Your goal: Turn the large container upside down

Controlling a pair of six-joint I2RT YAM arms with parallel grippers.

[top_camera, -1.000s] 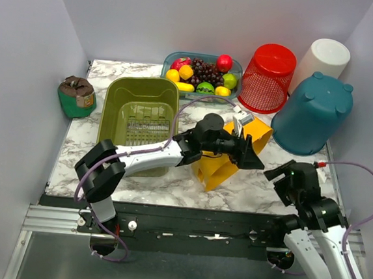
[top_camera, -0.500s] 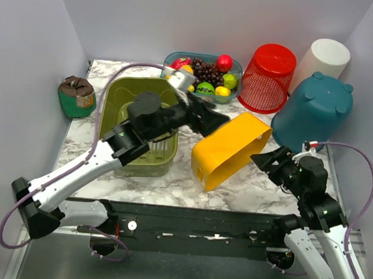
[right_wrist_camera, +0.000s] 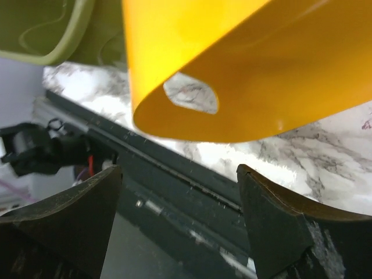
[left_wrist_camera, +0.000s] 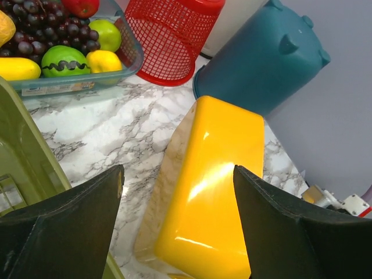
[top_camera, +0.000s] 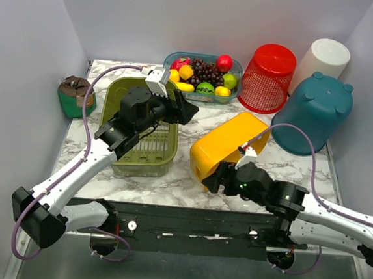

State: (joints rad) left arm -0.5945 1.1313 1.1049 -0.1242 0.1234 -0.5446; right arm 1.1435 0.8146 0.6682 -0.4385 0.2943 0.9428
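Note:
The large container is a yellow bin (top_camera: 228,145) at the middle of the marble table, bottom side up and slanted, its open side facing down and toward the front edge. The left wrist view shows its glossy bottom (left_wrist_camera: 215,186). In the right wrist view, its rim and handle hole (right_wrist_camera: 190,93) are seen from below. My left gripper (top_camera: 182,110) hangs open over the green basket's right rim, apart from the bin, holding nothing. My right gripper (top_camera: 214,180) is open and low at the bin's near end, by the table's front edge, and its jaws (right_wrist_camera: 180,174) hold nothing.
A green basket (top_camera: 139,125) stands left of the bin. At the back are a fruit tray (top_camera: 202,72), an overturned red mesh basket (top_camera: 268,78), a white bin (top_camera: 324,57) and an overturned teal bucket (top_camera: 312,112). A small green pot (top_camera: 77,96) sits far left.
The yellow bin has stayed in nearly the same slanted pose. My left gripper drew back left over the green basket. My right arm swung in low to the bin's near end.

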